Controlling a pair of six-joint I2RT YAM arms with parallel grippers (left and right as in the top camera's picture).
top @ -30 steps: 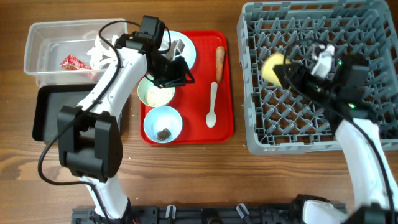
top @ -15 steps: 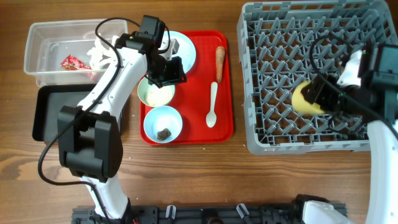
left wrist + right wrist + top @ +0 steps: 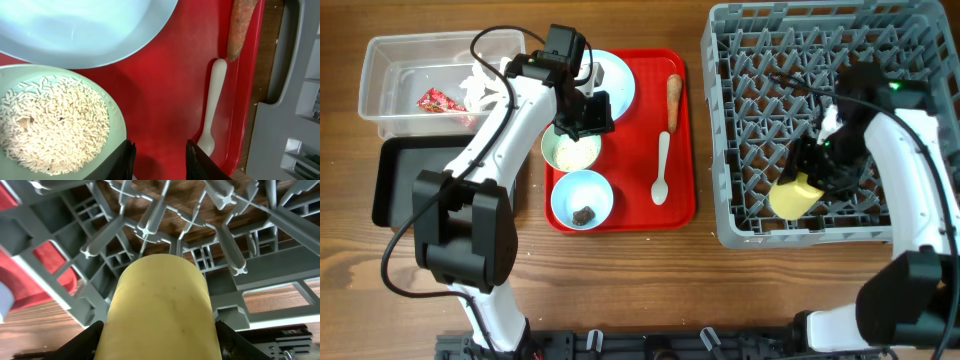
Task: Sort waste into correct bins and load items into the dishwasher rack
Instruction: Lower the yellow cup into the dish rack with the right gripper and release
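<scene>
Quick update: the right gripper (image 3: 160, 344) is clenched around the small yellow cup (image 3: 796, 196), and that's the bit that has moved. A second ago the cup hung over the far left part of the dishwasher rack (image 3: 715, 120). Now it's low by the rack's near left corner, with the pegs right in front of it in the wrist view. Looks to me like it's about to be set down – can't tell whether it touches the pegs yet.

The left gripper (image 3: 160, 161) has barely shifted. It hovers above the red tray (image 3: 680, 208) with its jaws released and partly apart, just beside the rim of the pale green bowl (image 3: 116, 116), with nothing between them but tray. The bowl is full of white rice grains (image 3: 50, 120), so I'd guess that's the next target.

Lots left – the carrot-like stick (image 3: 673, 98) and the white plastic spoon (image 3: 661, 165) lie along the tray's right edge, and the pale blue bowl (image 3: 560, 186) sits at its near left corner.
</scene>
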